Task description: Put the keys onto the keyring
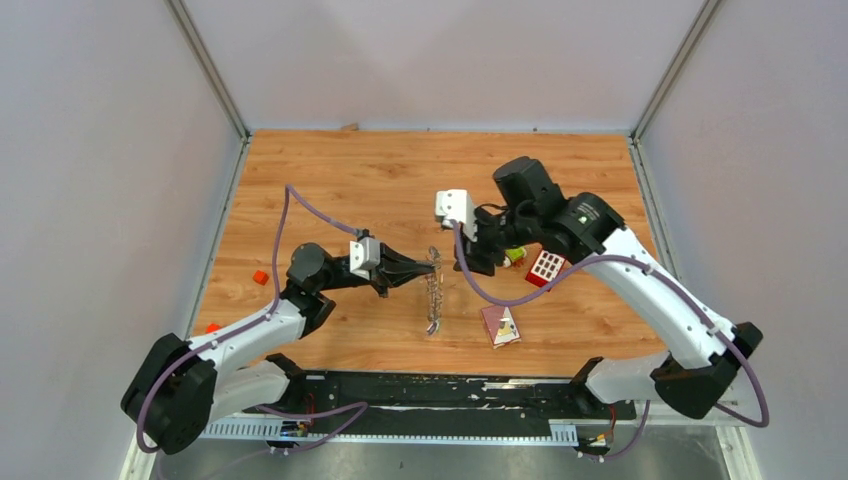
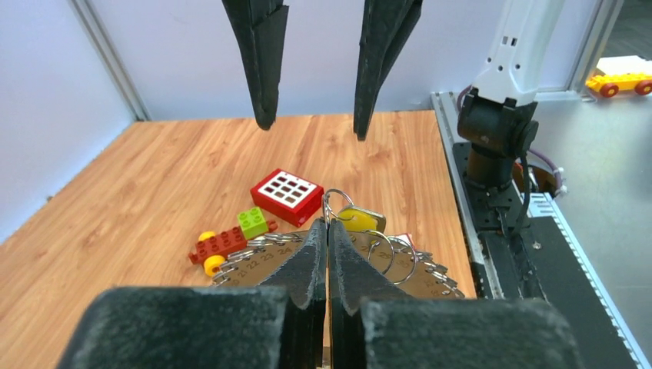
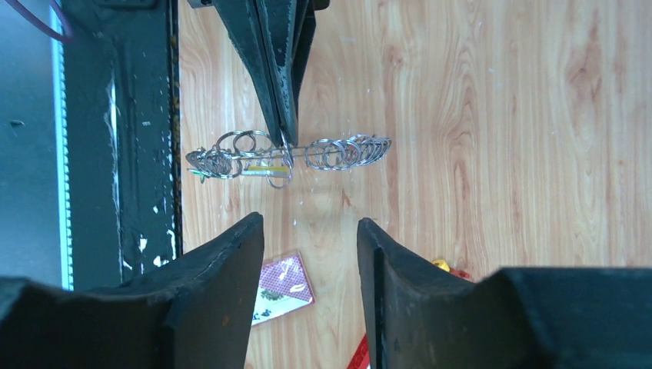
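— Progress?
— Holding keyring [image 1: 433,290] upright, centre of table [image 1: 330,180], in tightly closed left gripper [image 2: 328,228]. Right gripper [image 3: 307,223] beside it: half open, empty. Yellow-headed key [image 2: 358,219] seemingly threaded already.
— Remaining?
— Other keys; cannot tell where.

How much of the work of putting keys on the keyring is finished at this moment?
Done: one yellow-headed key appears to hang on the keyring. In hand: the left gripper is shut on the keyring, holding it on edge; the right gripper faces it open and empty. Left: a green piece, perhaps another key, also shows at the keyring, but I cannot tell how many remain.
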Robot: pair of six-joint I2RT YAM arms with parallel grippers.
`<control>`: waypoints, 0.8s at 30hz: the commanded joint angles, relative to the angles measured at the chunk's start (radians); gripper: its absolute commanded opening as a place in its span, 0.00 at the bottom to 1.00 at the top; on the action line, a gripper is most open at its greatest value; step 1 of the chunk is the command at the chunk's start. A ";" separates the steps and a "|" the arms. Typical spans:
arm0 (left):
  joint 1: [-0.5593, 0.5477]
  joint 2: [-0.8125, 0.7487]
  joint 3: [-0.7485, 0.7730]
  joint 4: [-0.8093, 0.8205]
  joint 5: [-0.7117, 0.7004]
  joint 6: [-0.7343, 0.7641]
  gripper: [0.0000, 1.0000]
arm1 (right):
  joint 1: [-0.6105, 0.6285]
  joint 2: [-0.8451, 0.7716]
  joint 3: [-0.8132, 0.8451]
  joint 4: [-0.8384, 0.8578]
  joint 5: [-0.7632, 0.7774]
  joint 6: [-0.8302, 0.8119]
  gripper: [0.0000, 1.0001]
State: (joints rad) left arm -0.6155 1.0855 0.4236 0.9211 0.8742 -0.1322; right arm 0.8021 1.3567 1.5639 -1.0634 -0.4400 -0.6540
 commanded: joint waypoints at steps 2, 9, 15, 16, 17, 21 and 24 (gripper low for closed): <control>-0.003 -0.038 0.011 0.124 0.006 -0.067 0.00 | -0.100 -0.111 -0.100 0.171 -0.269 0.035 0.51; -0.004 -0.037 0.006 0.135 0.009 -0.072 0.00 | -0.136 -0.083 -0.131 0.222 -0.443 0.060 0.59; -0.003 -0.039 0.006 0.128 0.012 -0.062 0.00 | -0.137 -0.013 -0.119 0.221 -0.466 0.080 0.56; -0.003 -0.039 0.006 0.128 0.012 -0.060 0.00 | -0.136 -0.004 -0.120 0.221 -0.468 0.078 0.55; -0.004 -0.040 0.005 0.127 0.013 -0.060 0.00 | -0.138 0.004 -0.121 0.220 -0.471 0.077 0.53; -0.003 -0.045 0.001 0.127 0.015 -0.057 0.00 | -0.148 0.027 -0.125 0.206 -0.501 0.073 0.44; -0.004 -0.052 -0.001 0.127 0.019 -0.051 0.00 | -0.158 0.027 -0.136 0.208 -0.505 0.068 0.40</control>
State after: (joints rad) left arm -0.6155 1.0687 0.4236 0.9794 0.8886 -0.1856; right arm 0.6582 1.3880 1.4296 -0.8768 -0.8864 -0.5842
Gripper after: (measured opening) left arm 0.007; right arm 0.424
